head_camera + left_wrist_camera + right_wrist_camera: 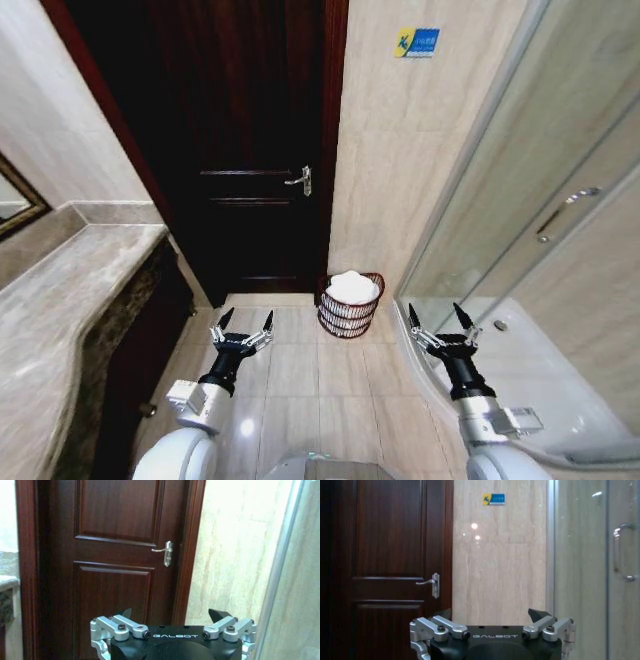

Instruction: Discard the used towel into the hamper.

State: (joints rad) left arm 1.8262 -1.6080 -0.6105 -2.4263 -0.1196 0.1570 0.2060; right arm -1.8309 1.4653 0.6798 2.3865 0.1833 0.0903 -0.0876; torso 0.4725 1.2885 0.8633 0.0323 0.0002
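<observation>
Both the left end effector (241, 327) and right end effector (442, 323) hover open and empty at lower frame, the white towel (352, 287) already heaped in the hamper (350, 312) at centre, where it might spill over the rim.

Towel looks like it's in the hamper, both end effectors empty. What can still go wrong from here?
1. The towel is heaped above the rim of the hamper, so a nudge might tip it onto the floor.
2. The right end effector, open, hangs close to the glass shower door; a turn may clip it.
3. The left end effector, open, is near the counter; a swing that way could strike its edge.
</observation>
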